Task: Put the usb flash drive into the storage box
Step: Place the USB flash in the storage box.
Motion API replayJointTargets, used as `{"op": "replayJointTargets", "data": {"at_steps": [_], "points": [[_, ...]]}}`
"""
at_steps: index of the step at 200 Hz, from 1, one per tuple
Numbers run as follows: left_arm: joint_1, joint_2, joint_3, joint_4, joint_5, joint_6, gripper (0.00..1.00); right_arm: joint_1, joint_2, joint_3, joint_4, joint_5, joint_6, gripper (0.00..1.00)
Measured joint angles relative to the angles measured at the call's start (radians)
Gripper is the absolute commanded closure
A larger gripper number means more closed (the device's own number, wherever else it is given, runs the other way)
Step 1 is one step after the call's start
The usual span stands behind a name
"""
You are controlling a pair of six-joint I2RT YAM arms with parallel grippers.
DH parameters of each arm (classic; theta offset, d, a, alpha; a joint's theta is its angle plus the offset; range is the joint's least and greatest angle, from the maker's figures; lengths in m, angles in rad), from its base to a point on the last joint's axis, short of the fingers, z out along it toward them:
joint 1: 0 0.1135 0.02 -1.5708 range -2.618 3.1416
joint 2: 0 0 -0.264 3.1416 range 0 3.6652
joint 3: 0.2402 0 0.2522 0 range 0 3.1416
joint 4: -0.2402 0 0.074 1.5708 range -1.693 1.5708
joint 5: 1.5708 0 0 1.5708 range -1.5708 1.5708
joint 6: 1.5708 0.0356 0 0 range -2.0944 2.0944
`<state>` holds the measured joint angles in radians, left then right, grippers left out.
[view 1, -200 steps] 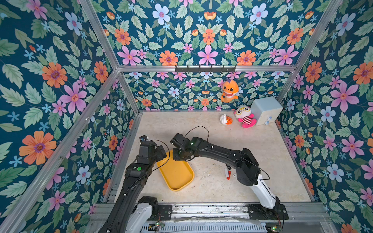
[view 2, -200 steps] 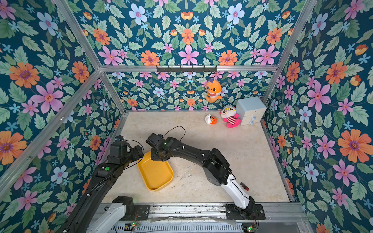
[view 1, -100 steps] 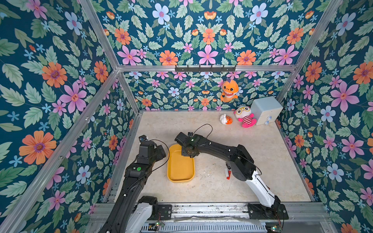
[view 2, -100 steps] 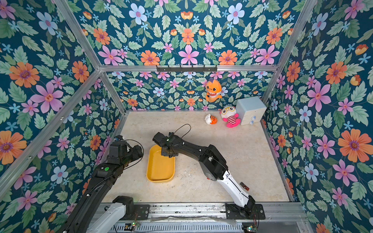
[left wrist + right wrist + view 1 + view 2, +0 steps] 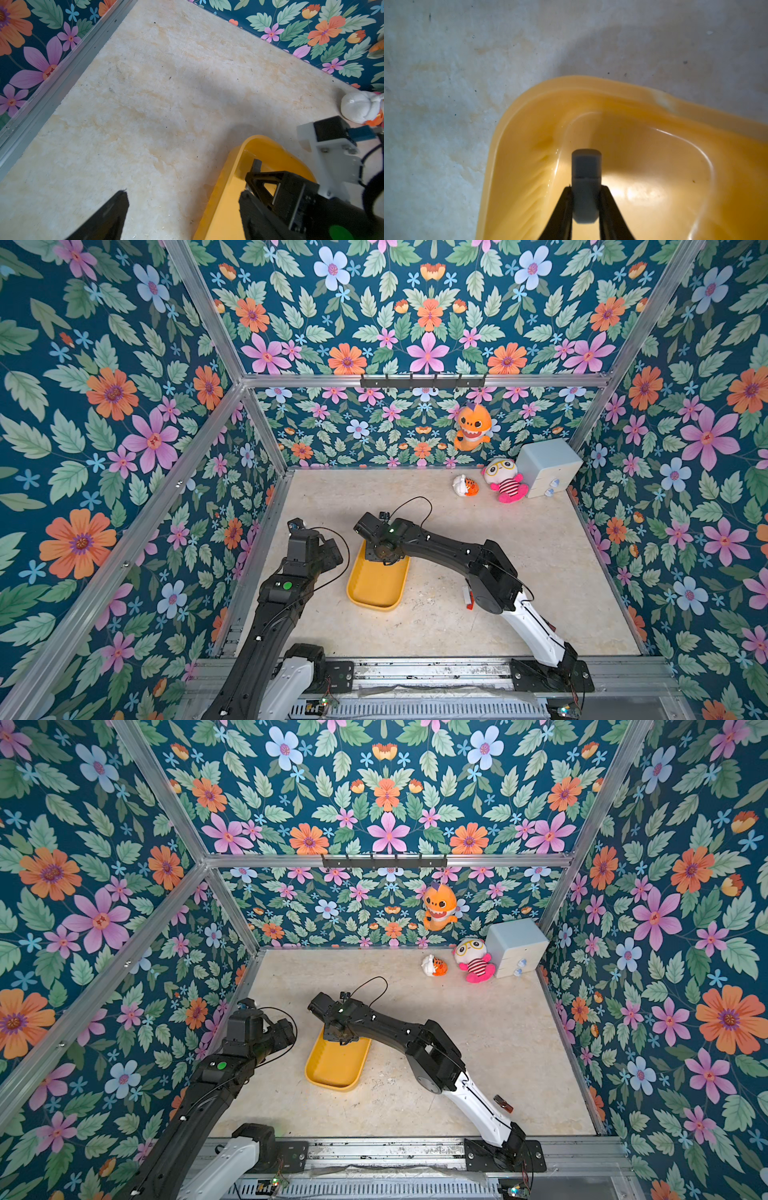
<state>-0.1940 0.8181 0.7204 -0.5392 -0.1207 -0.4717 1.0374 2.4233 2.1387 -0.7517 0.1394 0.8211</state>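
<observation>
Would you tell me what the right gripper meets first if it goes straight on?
Likely the storage box floor near its corner; the usb flash drive that the right gripper holds would touch first. Depth is unclear.

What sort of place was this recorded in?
Likely a staged robot test booth: flowered wall panels on a metal frame, left arm and right arm mounted at the table edge, a plush toy near a corner.
</observation>
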Motion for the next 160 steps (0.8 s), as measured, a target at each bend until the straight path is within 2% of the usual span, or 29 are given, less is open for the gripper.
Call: {"op": "replayJointTargets", "data": {"at_steps": [31,81,105,132,148,160], "points": [[0.000,0.001,0.000,0.000,0.000,0.000,0.07,-0.008,0.057,0.049,0.024,-0.054,0.034,0.76],[0.000,-0.011,0.000,0.000,-0.003,0.000,0.01,-0.027,0.085,0.067,0.069,-0.092,0.072,0.55],[0.000,-0.029,0.000,0.000,-0.019,-0.004,0.01,-0.026,0.064,0.046,0.070,-0.113,0.071,0.52],[-0.002,-0.054,0.005,-0.001,-0.060,-0.018,0.01,-0.024,-0.077,-0.061,0.072,-0.089,0.038,0.51],[-0.002,-0.076,0.004,0.002,-0.064,-0.018,0.01,-0.027,-0.246,-0.209,0.091,-0.050,0.005,0.50],[-0.002,-0.093,0.003,0.002,-0.053,-0.016,0.01,-0.040,-0.423,-0.379,0.137,-0.013,-0.027,0.50]]}}
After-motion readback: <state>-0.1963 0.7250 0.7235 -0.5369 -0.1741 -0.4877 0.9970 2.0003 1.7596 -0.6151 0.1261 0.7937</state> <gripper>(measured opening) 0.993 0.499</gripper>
